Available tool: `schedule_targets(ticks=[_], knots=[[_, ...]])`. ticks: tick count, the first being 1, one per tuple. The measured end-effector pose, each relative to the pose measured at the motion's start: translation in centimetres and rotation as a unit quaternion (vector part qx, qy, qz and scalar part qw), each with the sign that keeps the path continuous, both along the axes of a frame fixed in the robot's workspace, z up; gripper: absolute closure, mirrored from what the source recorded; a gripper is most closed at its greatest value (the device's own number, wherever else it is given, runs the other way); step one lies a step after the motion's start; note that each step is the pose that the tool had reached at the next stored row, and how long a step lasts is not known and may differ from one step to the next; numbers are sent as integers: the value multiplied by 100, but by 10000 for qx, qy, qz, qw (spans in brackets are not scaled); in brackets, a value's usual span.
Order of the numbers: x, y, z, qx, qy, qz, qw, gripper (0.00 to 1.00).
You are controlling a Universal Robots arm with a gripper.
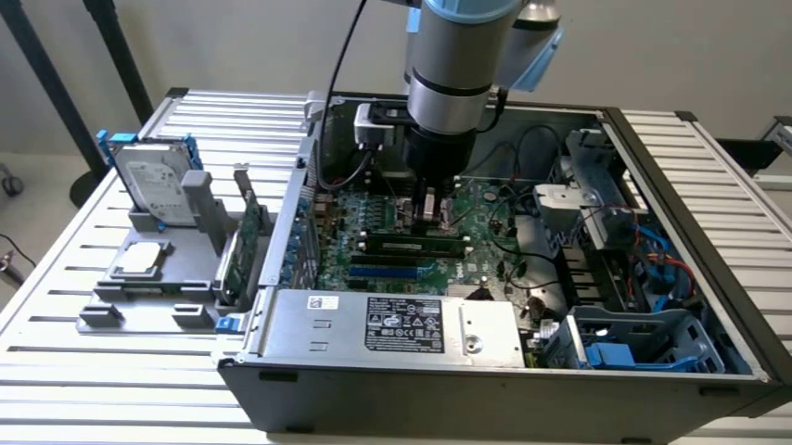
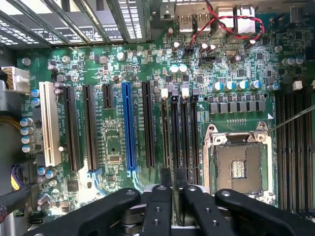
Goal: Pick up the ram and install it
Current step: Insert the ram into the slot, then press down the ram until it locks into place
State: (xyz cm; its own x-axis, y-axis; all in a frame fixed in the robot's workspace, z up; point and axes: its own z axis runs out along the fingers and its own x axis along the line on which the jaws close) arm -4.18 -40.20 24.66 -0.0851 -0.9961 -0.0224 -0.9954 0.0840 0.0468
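Observation:
The ram (image 1: 409, 247) is a thin green stick with black chips. It stands on edge along a black motherboard slot in the open computer case (image 1: 693, 232). My gripper (image 1: 427, 215) hangs over the board just behind and above the stick, as the exterior view shows it. In the wrist view my gripper (image 2: 171, 180) points down at the row of black memory slots (image 2: 184, 137). Its two black fingertips (image 2: 162, 178) stand a narrow gap apart with nothing between them. I cannot tell whether they touch the stick.
The bare CPU socket (image 2: 238, 167) lies beside the memory slots, and a blue expansion slot (image 2: 129, 128) on their other side. A power supply (image 1: 396, 324) fills the case front. Outside the case, a grey holder (image 1: 161, 278) carries a hard drive (image 1: 155, 176) and a green card (image 1: 254, 232).

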Motion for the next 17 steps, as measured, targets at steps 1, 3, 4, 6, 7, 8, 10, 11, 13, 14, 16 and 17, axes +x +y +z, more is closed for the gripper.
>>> schedule_targets(ticks=[1, 3, 4, 6, 7, 8, 10, 11, 13, 14, 16, 17], knots=[[0, 0, 0, 0, 0, 0, 10000, 89], [0, 0, 1, -1, 0, 0, 10000, 89], [0, 0, 1, -1, 0, 0, 10000, 89], [0, 0, 1, -1, 0, 0, 10000, 89], [0, 0, 1, -1, 0, 0, 10000, 89], [0, 0, 1, -1, 0, 0, 10000, 89], [0, 0, 1, -1, 0, 0, 10000, 89], [0, 0, 1, -1, 1, 0, 10000, 89], [0, 0, 1, -1, 0, 0, 10000, 89], [0, 0, 1, -1, 0, 0, 10000, 89], [0, 0, 1, -1, 0, 0, 10000, 89], [0, 0, 1, -1, 0, 0, 10000, 89]])
